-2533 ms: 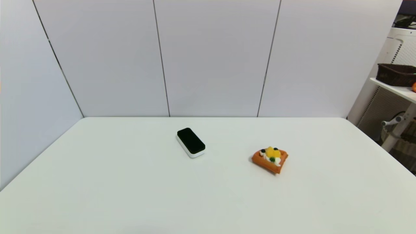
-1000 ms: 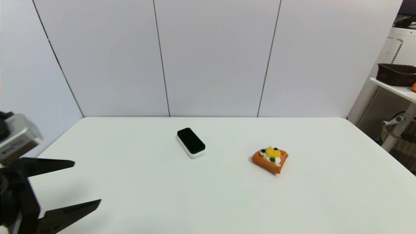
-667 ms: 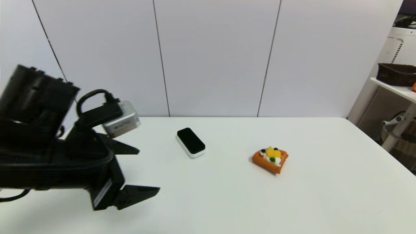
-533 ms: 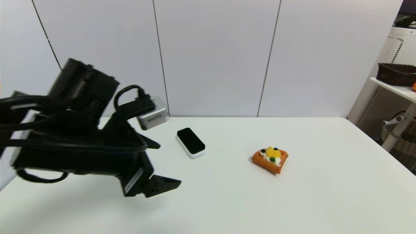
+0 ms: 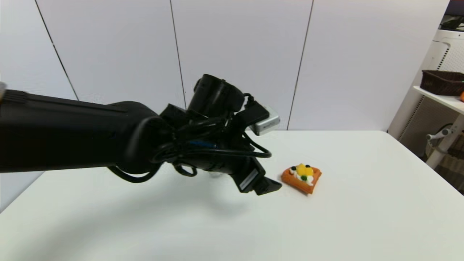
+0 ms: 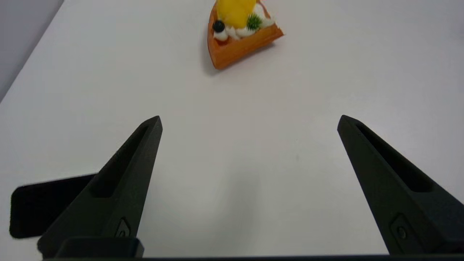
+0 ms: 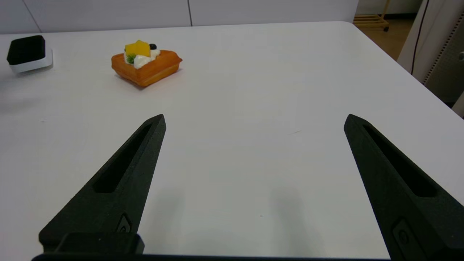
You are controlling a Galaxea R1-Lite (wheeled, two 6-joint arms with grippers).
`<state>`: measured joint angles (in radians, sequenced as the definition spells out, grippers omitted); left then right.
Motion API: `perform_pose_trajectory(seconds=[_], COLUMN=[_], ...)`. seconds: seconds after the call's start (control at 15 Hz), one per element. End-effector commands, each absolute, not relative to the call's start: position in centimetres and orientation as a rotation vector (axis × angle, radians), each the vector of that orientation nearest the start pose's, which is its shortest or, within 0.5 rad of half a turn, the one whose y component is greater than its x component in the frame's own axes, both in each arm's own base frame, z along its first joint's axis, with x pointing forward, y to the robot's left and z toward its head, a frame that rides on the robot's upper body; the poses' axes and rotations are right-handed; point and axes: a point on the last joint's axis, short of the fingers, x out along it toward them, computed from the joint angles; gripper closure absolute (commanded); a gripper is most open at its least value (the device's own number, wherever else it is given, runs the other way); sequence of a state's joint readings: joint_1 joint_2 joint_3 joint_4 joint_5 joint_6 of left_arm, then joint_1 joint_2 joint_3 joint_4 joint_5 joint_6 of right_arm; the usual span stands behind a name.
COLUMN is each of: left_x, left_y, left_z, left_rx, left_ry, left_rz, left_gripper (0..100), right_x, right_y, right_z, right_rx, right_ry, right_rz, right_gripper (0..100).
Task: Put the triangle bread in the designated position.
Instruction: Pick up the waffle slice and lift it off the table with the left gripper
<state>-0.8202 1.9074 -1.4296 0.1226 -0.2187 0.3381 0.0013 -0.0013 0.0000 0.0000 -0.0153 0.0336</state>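
From the head camera, the left gripper (image 5: 266, 183) reaches across the white table (image 5: 362, 224), one fingertip just beside the triangle bread (image 5: 301, 178), which sits right of centre; a low or skewed approach could shove the wedge away rather than straddle it. The left wrist view shows the fingers (image 6: 123, 188) spread wide and empty, the bread's waffle-gridded orange crust, yellow fruit, cream and berry ahead and roughly centred between the fingers, though one finger might smear the topping. In the right wrist view the right gripper (image 7: 253, 119) hangs open, well apart from the bread (image 7: 146, 65) and the black-topped white block (image 7: 29, 53).
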Motion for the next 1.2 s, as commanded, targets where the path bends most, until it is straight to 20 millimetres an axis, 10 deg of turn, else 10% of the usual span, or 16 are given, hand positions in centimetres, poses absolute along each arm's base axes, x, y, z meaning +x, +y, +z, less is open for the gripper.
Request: perform_pose_trajectory(seconds=[0.07, 1.2], left_x=[27.1, 29.7], left_y=[-31.8, -38.1], left_z=[18.7, 10.2], left_rx=[0.456, 0.282], left_ry=[0.315, 0.294], left_rz=[-1.13, -1.135], left_gripper=[0, 0], right_x=[-2.3, -2.3], right_y=[0.0, 0.0], right_z=[7.6, 7.5], right_rx=[0.032, 0.032], right_ry=[-0.002, 0.0], right_rz=[-0.014, -0.014], right_gripper=[0, 0])
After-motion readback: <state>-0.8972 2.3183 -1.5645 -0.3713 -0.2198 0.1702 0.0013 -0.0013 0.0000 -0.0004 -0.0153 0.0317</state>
